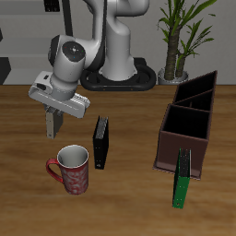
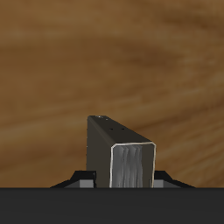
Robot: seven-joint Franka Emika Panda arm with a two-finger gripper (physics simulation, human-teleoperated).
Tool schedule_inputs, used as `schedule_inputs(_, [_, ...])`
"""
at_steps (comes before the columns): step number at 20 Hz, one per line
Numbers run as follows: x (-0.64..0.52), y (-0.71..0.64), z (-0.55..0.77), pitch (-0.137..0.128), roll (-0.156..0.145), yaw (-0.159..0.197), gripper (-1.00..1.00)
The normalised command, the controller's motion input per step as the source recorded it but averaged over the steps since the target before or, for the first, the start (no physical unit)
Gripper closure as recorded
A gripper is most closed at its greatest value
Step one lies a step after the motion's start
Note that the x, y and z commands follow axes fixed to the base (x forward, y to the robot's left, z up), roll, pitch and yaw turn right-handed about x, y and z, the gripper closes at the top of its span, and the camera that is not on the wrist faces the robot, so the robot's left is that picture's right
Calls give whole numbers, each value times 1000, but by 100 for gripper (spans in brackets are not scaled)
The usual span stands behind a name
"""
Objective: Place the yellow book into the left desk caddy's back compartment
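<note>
Claw hangs above the surface, its two fingers closed on the yellow book; the wrist view shows the grey striped end of the book sticking out from between the pads, with only bare wood below it. The book is clear of the surface and hangs roughly upright, long axis pointing down.

The left desk caddy lies well apart from the claw, across the surface, with the black book in between. The caddy's long axis runs from near the front edge slantwise toward the back, and thin partitions split it into sections. I judge the back compartment to be the end section farthest from the front edge, though these pictures alone do not settle which end counts as the back. The coming move is a carry across to that end, with the book kept upright so that its thin side drops into the slot.

The surface is brown wood. Behind it stand the robot's base and a potted plant. A red mug sits near the front edge, just below the claw in the outside view. The black book stands on edge beside the mug. A green book stands against the caddy's nearest end
</note>
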Motion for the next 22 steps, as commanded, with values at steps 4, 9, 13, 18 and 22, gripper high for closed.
schedule_inputs(4, [-116,188,273,-28,19,-7,100])
schedule_inputs(9, [-161,329,393,-4,-24,-1,100])
schedule_inputs(13, [-132,570,379,22,-55,34,100])
schedule_inputs(18, [-105,639,373,18,7,-18,100])
schedule_inputs(22, [-189,963,656,-57,31,43,100])
